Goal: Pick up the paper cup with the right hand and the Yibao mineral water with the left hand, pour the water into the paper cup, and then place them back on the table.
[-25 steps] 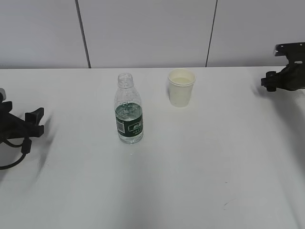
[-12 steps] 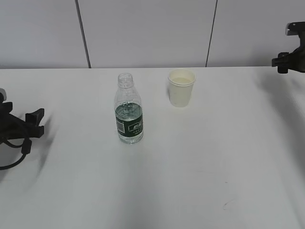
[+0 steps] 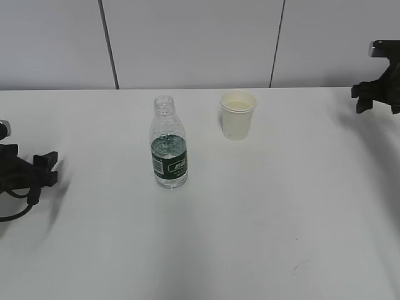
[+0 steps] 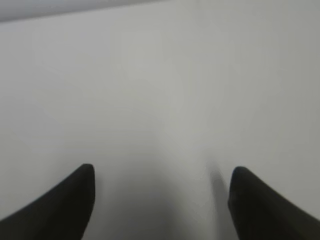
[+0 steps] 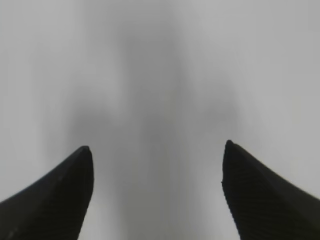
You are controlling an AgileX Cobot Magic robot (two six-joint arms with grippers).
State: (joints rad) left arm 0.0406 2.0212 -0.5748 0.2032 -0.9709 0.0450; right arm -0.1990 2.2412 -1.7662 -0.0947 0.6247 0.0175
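Note:
The Yibao mineral water bottle [image 3: 169,150], clear with a dark green label and no cap, stands upright on the white table [image 3: 250,219] left of centre. The cream paper cup [image 3: 238,114] stands upright behind it to the right. My left gripper [image 3: 47,167] is at the far left edge, low over the table, well away from the bottle. My right gripper [image 3: 365,99] is at the far right edge, raised, well away from the cup. In the left wrist view the left gripper [image 4: 161,187] is open and empty over bare table. In the right wrist view the right gripper [image 5: 157,165] is open and empty.
A grey panelled wall [image 3: 187,44] stands behind the table's far edge. A black cable [image 3: 19,206] loops under the left arm. A few tiny dark specks [image 3: 295,269] mark the tabletop near the front right.
The right gripper has risen and drawn back toward the right edge, then dipped slightly. The left gripper has moved a little down. Bottle and cup have not moved.

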